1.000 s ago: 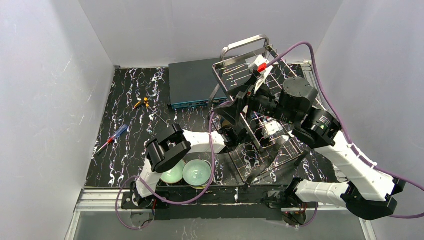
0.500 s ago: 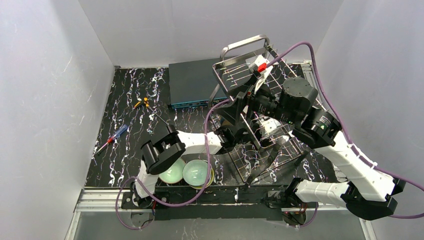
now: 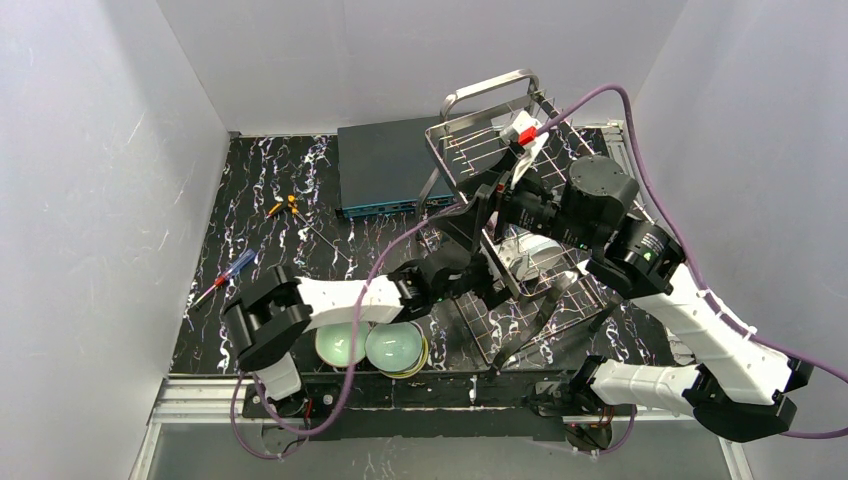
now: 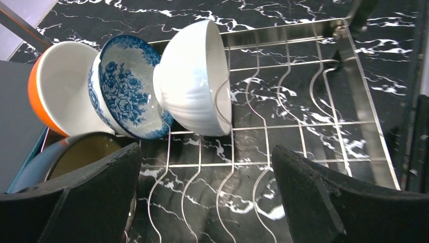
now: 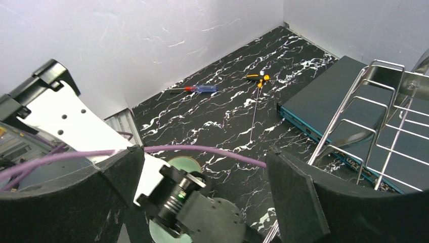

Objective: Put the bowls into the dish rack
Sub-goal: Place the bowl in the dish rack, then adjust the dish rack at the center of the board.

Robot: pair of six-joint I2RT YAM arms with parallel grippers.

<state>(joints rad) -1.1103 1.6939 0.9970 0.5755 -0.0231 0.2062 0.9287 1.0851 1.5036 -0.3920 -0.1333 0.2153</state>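
Left gripper [image 4: 205,157]: jaws stand wide apart with nothing between them (a moment ago they were narrower).
What changed: the left arm has swung its elbow out to the left, and the jaws have opened fully. I judge that the white bowl was just let go.
White bowl [image 4: 195,81]: straight ahead of the left fingertips, on its edge, leaning on a tine inside the dish rack [image 4: 356,76].
Neighbours: the blue-patterned bowl [image 4: 126,93] touches it, and the orange bowl [image 4: 60,91] comes after; both are ahead and to the left.
Right gripper [image 5: 202,157]: open and empty, held over the rack.
Still to load: the pale green bowls [image 3: 395,345], behind the left gripper, under its arm.
Meaning: four bowls are in, and the left arm should go back for a green one.
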